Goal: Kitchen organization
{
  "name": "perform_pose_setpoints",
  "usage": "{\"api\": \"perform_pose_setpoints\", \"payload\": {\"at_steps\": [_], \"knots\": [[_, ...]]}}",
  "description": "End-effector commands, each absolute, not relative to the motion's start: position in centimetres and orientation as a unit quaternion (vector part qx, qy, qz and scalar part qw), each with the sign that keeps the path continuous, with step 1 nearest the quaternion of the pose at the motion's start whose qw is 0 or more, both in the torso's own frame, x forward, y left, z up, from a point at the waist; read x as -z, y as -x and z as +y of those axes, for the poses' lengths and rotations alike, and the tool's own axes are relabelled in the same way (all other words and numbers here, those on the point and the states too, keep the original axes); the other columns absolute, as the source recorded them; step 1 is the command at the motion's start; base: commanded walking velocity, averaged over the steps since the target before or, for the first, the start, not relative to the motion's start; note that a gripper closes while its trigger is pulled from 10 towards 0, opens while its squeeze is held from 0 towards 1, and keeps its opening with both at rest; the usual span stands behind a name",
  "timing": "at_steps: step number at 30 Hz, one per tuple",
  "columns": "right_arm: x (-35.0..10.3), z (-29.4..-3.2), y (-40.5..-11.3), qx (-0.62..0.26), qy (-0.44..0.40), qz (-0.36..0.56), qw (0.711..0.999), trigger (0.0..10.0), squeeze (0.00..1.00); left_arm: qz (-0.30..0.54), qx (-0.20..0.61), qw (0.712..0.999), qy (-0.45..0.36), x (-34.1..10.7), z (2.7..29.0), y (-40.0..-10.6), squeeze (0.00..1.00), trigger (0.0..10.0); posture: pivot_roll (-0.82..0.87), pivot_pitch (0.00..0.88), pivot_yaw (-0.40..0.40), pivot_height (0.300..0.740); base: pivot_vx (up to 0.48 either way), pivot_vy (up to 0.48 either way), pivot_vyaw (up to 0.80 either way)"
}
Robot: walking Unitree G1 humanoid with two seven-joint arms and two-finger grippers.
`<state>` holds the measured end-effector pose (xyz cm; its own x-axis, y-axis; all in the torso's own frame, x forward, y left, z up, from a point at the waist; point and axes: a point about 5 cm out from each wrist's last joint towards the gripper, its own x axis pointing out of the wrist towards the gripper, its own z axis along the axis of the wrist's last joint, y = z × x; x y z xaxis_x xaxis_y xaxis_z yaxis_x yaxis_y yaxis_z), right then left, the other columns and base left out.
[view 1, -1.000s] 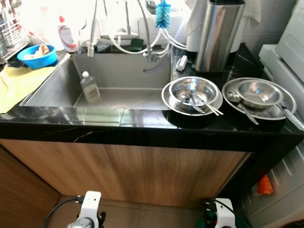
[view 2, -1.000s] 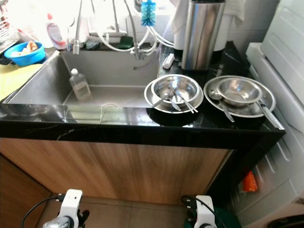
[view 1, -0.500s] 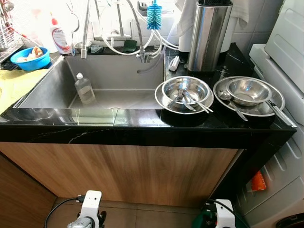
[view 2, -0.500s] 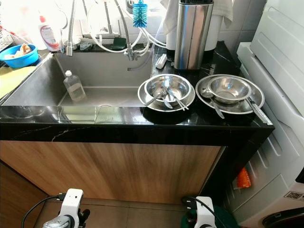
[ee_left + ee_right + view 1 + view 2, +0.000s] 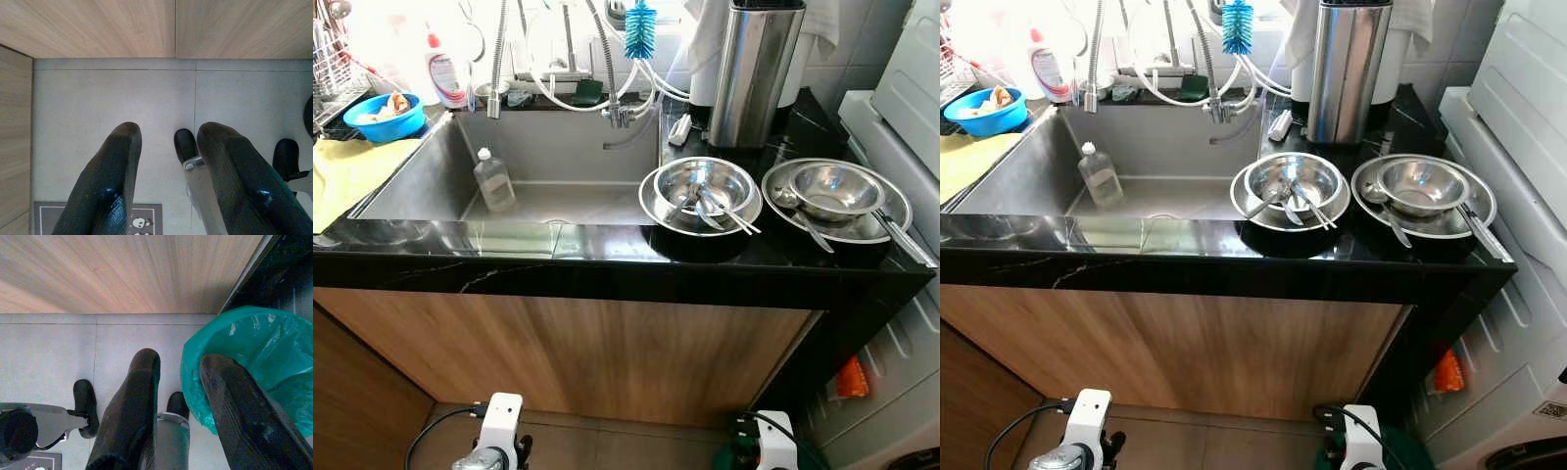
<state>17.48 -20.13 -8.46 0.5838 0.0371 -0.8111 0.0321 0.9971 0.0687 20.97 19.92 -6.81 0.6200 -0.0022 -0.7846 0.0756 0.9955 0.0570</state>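
On the black counter point(image 5: 607, 253), right of the steel sink point(image 5: 558, 147), a steel bowl point(image 5: 690, 181) holding several spoons point(image 5: 729, 212) sits on a steel plate point(image 5: 651, 203). Beside it a second steel bowl point(image 5: 835, 188) rests on another plate point(image 5: 891, 223) with a spoon point(image 5: 811, 227). A clear plastic bottle point(image 5: 494, 180) stands in the sink. Both arms hang low by the wooden cabinet front point(image 5: 607, 352). My left gripper point(image 5: 168, 134) is open over the floor tiles. My right gripper point(image 5: 182, 361) is open above a green bin bag point(image 5: 259, 352).
A tall steel canister point(image 5: 754, 73) stands behind the bowls, and a blue brush point(image 5: 639, 29) hangs by the tap hoses. At the far left are a blue bowl point(image 5: 384, 113), a soap bottle point(image 5: 445, 70) and a yellow cloth point(image 5: 342, 176). A white appliance point(image 5: 911, 88) borders the counter's right end.
The head camera has swayed, shifting the whole picture slightly. Nothing on the counter or in the sink has moved, and both arms still hang low.
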Motion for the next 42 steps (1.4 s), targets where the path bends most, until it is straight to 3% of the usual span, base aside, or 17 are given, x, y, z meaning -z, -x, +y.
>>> {"api": "perform_pose_setpoints", "payload": {"at_steps": [1, 13, 24, 42], "knots": [[8.55, -19.85, -17.39, -0.001, -0.041, 0.457, 0.888, 10.0, 0.00, 0.445, 0.023, 0.894, -0.049, 6.91, 20.35, -20.72, 0.00, 10.0, -0.10, 0.000, 0.048, 0.740, 0.000, 0.480, 0.00], [8.59, -19.74, -17.29, -0.001, -0.046, 0.456, 0.889, 10.0, 0.00, 0.443, 0.028, 0.895, -0.056, 6.81, 20.36, -20.88, 0.00, 10.0, -0.10, 0.000, 0.054, 0.740, 0.000, 0.350, 0.00], [8.60, -19.63, -17.29, -0.001, -0.048, 0.454, 0.890, 10.0, 0.00, 0.443, 0.036, 0.894, -0.065, 6.79, 20.26, -20.95, 0.00, 10.0, -0.10, 0.000, 0.057, 0.740, 0.000, 0.000, 0.00], [8.53, -19.64, -17.45, -0.002, -0.047, 0.453, 0.890, 10.0, 0.00, 0.447, 0.034, 0.892, -0.064, 6.85, 20.24, -20.89, 0.00, 10.0, -0.10, 0.000, 0.058, 0.740, 0.000, 0.263, 0.00]]}}
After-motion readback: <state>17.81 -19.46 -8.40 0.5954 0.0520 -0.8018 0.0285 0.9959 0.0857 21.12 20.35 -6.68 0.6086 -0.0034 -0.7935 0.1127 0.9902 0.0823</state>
